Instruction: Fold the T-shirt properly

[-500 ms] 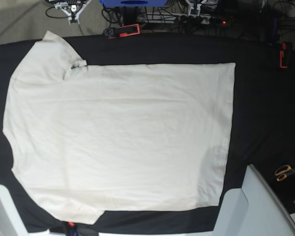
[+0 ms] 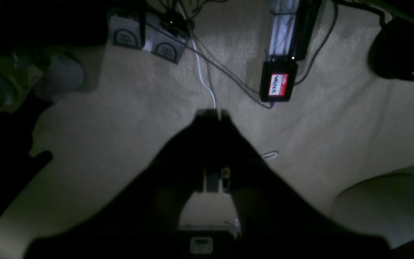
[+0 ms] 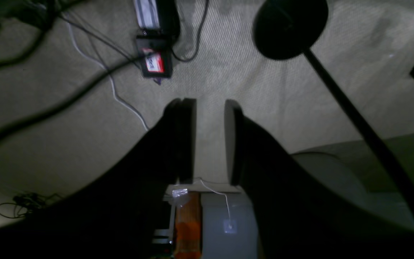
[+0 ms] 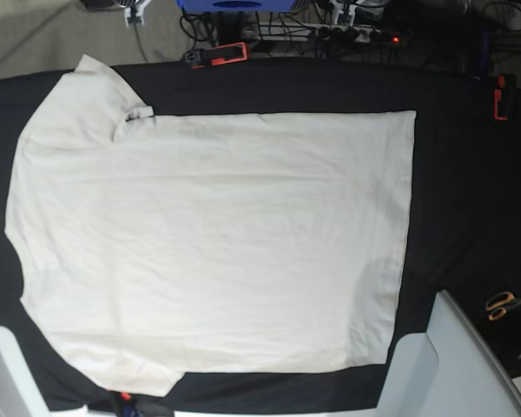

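The T-shirt [image 4: 217, 243] lies spread flat on the black table [image 4: 469, 174], collar end to the left and hem to the right, one sleeve at the far left and the other at the near left. It is lightly wrinkled but not yet folded, so the task is judged to be at its very start.

Neither hand touches the cloth. In its wrist view the left hand [image 2: 214, 114] points at carpet and cables beyond the table, its jaws pressed together on nothing. The right hand [image 3: 210, 108] has its jaws standing apart, empty, also aimed at the floor. In the base view only parts of the arms show at the far edge.

To start well, both hands probably need to come over the table and take the shirt along one long edge, one near the shoulder and one near the hem, pinching only the top layers. Lifting both points evenly and carrying them across together should keep the fold line straight and avoid dragging new creases into the soft fabric
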